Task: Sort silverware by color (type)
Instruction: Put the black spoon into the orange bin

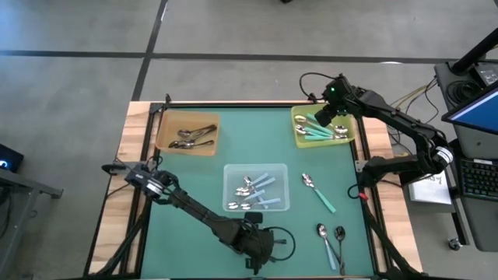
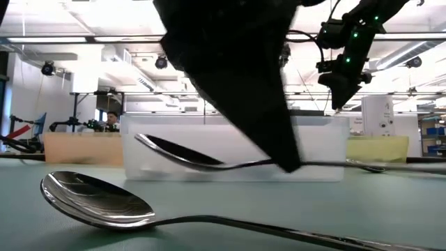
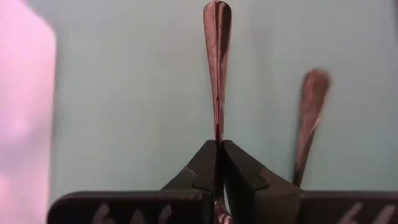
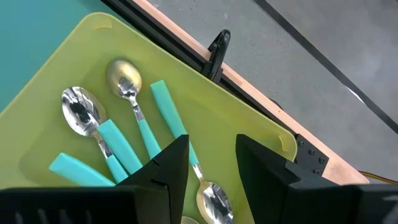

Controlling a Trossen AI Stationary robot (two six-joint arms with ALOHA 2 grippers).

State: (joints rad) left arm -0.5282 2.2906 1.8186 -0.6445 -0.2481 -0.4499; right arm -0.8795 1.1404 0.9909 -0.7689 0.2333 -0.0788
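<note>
The left gripper [image 3: 219, 152] sits low at the near edge of the green bench [image 1: 194, 175], its fingers [image 3: 202, 168] pressed together on the handle of a dark metal spoon [image 3: 216, 68]; in the low view this spoon is lifted off the surface, roughly level, with its bowl hanging clear in front of the clear tray [image 2: 320, 150]. A second dark handle [image 3: 309, 118] lies on the mat just beside the held one, and another all-metal spoon [image 2: 104, 202] rests flat on the bench in the low view's foreground. The right gripper [image 4: 211, 165] hovers over the yellow-green tray [image 1: 299, 117] at the far right corner, its fingers [image 4: 168, 168] parted with nothing between them; below it lie teal-handled spoons [image 4: 102, 134] with silver bowls. The brown tray [image 1: 165, 136] at the far left holds several dark metal spoons [image 1: 193, 135], and the clear tray [image 1: 232, 173] in the middle holds pale-blue-handled spoons [image 1: 255, 190]. On the open mat to the right of the clear tray, one teal-handled spoon [image 1: 319, 192] lies alone, and nearer the front edge three spoons [image 1: 331, 243] lie close together.
</note>
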